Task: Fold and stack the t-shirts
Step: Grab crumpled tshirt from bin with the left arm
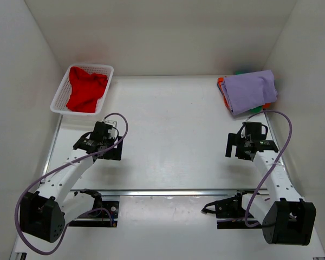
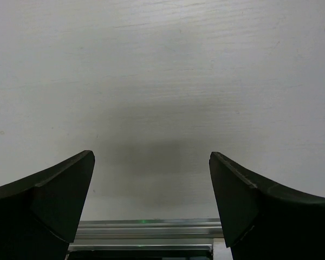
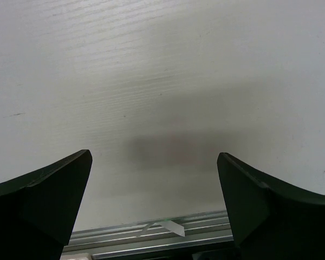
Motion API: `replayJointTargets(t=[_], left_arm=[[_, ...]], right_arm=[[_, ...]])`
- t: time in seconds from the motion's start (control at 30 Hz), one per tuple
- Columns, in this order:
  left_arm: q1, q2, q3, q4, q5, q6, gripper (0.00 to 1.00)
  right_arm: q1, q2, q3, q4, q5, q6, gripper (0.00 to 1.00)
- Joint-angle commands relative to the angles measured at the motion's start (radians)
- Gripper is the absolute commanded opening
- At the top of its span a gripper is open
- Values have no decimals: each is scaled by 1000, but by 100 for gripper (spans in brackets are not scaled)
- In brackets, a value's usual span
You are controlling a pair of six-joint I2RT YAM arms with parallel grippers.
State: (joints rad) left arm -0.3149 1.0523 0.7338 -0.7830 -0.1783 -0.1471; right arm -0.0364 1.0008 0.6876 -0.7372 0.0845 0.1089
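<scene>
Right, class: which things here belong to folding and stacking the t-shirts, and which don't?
Belong: red t-shirt; lavender t-shirt; orange t-shirt and green t-shirt, edges showing beneath it.
Don't belong: white mesh basket holding the red one; purple arm cables.

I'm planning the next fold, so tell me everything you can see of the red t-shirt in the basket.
The red t-shirt is plain bright red soft cloth with no print showing. It lies unfolded and crumpled in loose creases, so its sleeves and collar cannot be made out. It sits inside the white mesh basket at the far left corner of the table and fills most of the basket. Only the basket touches it.
</scene>
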Motion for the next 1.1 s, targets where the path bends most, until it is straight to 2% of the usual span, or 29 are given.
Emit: replayJointTargets(t=[0.0, 0.3, 0.47, 0.5, 0.53, 0.57, 0.63, 0.7, 0.73, 0.77, 0.8, 0.83, 0.87, 0.9, 0.97, 1.0, 1.03, 1.07], left_arm=[[14, -31, -14, 11, 19, 11, 99], [63, -222, -19, 19, 39, 21, 98], [45, -212, -19, 21, 83, 40, 99], [39, -207, -27, 22, 85, 43, 96], [36, -199, -21, 25, 95, 53, 75], [22, -202, -24, 16, 89, 53, 38], [4, -227, -17, 11, 59, 41, 14], [37, -279, -4, 14, 53, 31, 14], [80, -288, 6, 11, 59, 37, 21], [103, -296, 42, 13, 74, 47, 40], [150, -282, 94, 16, 104, 40, 46], [164, -247, 155, 37, 114, 31, 42], [160, -226, 188, 63, 87, 27, 18], [142, -153, 269, 71, 67, 6, 0], [161, -23, 396, 85, 39, 6, 0], [180, 57, 473, 111, 49, -3, 4], [216, 136, 552, 126, 54, -20, 16], [259, 187, 590, 142, 74, -23, 35]], right_arm=[[6, -16, 1, 9, 3, 6, 99], [9, -60, 7, 13, -8, -5, 100], [6, -65, 4, 13, -31, -12, 98], [7, -68, 4, 10, -23, -9, 98], [19, -65, 0, 10, -28, -9, 98], [30, -59, 4, 15, -23, -9, 97], [30, -44, 3, 15, -22, -8, 97], [53, -38, 4, 13, -14, -6, 96], [59, -42, 4, 10, -17, -2, 96], [59, -34, 6, 12, -19, -6, 95], [59, -33, 4, 10, -19, -8, 95], [62, -22, 4, 15, -22, -3, 94], [63, -21, 4, 12, -25, -6, 94], [67, -16, 7, 13, -25, -2, 94], [72, -13, 4, 15, -25, -5, 94], [75, -10, 1, 15, -28, -8, 94], [72, -10, 4, 13, -28, -12, 94], [69, -14, -2, 10, -26, -9, 94]])
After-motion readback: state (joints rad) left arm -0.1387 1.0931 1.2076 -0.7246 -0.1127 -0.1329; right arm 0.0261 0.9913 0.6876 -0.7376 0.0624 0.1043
